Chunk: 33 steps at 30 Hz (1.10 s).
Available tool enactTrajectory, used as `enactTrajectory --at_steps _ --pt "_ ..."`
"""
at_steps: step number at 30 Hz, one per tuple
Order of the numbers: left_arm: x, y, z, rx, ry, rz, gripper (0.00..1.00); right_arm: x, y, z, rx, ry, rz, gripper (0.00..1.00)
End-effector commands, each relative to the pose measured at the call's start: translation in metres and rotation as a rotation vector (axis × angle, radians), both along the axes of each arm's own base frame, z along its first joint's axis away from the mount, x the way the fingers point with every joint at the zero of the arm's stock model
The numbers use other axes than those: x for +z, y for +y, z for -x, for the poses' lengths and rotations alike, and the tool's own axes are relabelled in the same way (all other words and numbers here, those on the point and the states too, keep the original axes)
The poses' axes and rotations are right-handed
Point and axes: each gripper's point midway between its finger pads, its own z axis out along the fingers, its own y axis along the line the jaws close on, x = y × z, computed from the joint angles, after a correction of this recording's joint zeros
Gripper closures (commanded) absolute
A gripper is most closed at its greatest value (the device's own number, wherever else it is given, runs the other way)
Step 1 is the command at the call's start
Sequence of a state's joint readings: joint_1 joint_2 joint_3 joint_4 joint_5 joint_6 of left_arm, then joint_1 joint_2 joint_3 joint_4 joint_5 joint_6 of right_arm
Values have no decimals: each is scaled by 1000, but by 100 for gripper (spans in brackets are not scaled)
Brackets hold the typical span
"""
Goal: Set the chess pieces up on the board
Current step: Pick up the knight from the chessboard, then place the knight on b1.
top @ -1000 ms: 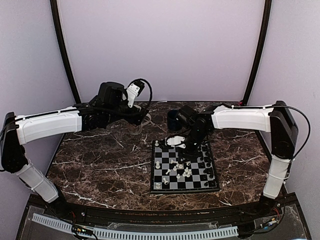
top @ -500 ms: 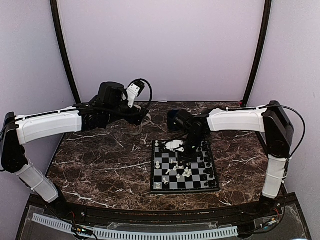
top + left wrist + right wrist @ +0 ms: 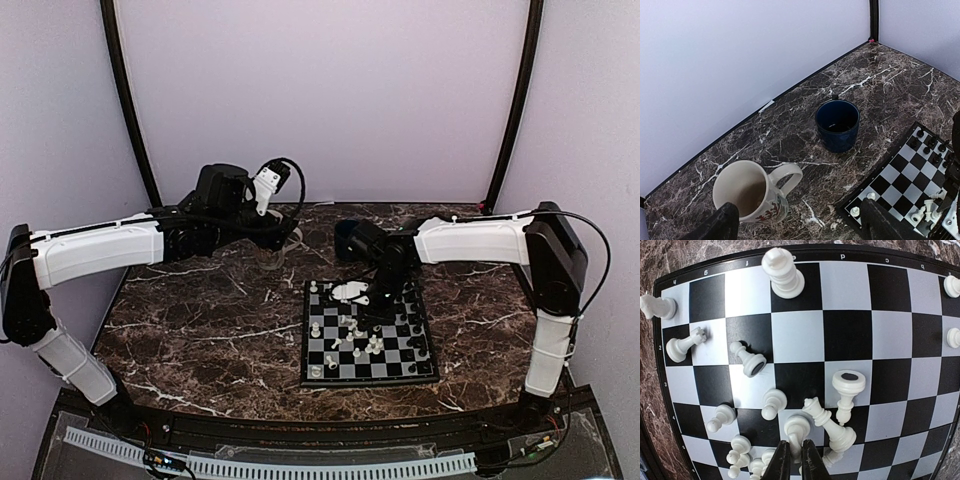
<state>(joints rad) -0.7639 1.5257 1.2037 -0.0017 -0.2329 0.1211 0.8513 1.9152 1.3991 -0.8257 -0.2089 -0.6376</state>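
A white piece (image 3: 797, 427) is being picked from the toppled chess pieces (image 3: 832, 427) heaped near the middle of the board (image 3: 805, 330). The right claw (image 3: 796, 460) is lowered steeply over it, with fingers drawn nearly together at its sides; whether it is pinched cannot be told. A straight lift clear of the neighbours is called for next. The left claw (image 3: 799, 215) is held spread wide and empty above the white mug (image 3: 747, 192) on the table (image 3: 880, 85).
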Motion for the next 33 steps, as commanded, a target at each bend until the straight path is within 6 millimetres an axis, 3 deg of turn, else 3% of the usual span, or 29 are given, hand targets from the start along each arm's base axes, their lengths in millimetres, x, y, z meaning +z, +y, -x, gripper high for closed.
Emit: enactTrajectory --at_steps 1,9,19,27,33 --pt "4 -2 2 -19 -2 0 14 -1 -2 10 1 27 9 90" --pt "3 -3 2 -19 0 -1 14 12 0 15 2 55 -3 99" --pt "5 -1 1 -10 -7 -6 15 54 8 12 -1 36 -58 99" --pt "9 4 -1 29 -14 3 15 67 28 -14 -32 -35 -84 99" --pt "23 20 -6 114 -43 26 15 68 49 -36 -65 -58 -94 99"
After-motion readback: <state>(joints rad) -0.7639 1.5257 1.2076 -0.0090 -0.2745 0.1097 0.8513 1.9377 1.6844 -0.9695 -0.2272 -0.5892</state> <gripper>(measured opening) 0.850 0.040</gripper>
